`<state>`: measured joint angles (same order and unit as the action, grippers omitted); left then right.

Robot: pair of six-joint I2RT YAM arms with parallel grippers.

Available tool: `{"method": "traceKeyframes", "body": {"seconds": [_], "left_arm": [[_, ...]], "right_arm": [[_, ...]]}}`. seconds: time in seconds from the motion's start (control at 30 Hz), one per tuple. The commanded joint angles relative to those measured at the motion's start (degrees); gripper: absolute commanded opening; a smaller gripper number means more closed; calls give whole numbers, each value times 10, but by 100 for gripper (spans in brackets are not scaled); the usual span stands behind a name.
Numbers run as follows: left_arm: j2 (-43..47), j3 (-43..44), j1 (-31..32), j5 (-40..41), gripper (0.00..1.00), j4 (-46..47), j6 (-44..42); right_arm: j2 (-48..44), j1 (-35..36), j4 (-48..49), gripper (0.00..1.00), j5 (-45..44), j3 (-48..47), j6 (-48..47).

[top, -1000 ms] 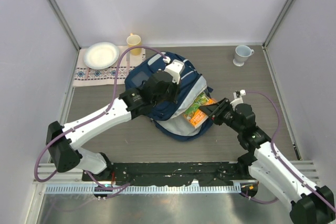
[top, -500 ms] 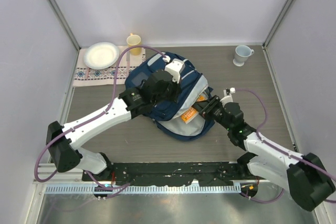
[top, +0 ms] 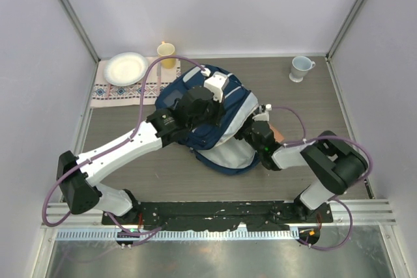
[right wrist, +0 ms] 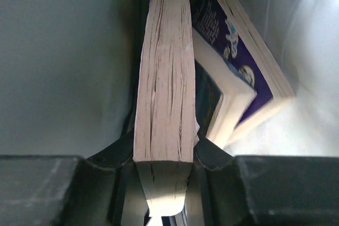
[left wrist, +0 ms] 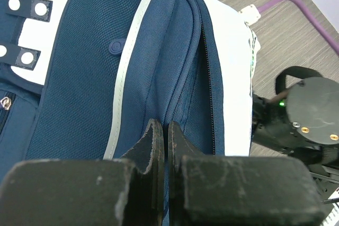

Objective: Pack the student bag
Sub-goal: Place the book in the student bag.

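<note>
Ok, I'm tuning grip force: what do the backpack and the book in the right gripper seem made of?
The student bag looks like matte navy woven fabric, by its fine mesh texture and stitched seams. The book looks like paper: a cream, rough-edged page block; cover material unclear.

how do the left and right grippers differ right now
The left gripper has its jaws nearly together, pinching a fold of the bag by the zip. The right gripper has wider jaws, clamping a book across its page edge. The left gripper is on the bag's outside, while the right gripper sits inside it. Both are shut on something at the bag.
</note>
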<state>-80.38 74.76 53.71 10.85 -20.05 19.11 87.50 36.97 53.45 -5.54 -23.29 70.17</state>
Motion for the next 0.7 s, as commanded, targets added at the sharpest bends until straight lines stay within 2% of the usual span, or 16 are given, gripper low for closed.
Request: {"method": "traceKeyframes", "body": {"seconds": [0.0,0.1,0.2,0.33,0.43,0.47,0.53,0.57,0.67], "left_arm": [[47,19,-1,-13,0,101,14],[48,17,-2,-15,0,104,18],[43,21,-2,-21,0,105,20],[41,21,-2,-25,0,105,21],[42,16,-2,-25,0,106,22],[44,14,-2,-25,0,108,22],[44,10,-2,-24,0,108,22],[45,10,-2,-25,0,108,22],[47,3,-4,-23,0,113,23]], "right_arm": [[49,6,127,1,-83,-57,23],[72,20,90,1,-130,-80,34],[99,25,54,5,-136,-110,28],[118,28,1,25,-128,-125,7],[112,28,-41,36,-124,-113,-8],[108,28,-38,46,-124,-103,-11],[87,28,-46,54,-130,-79,-25],[78,28,-54,61,-131,-74,-29],[52,28,-78,66,-126,-64,-48]]}}
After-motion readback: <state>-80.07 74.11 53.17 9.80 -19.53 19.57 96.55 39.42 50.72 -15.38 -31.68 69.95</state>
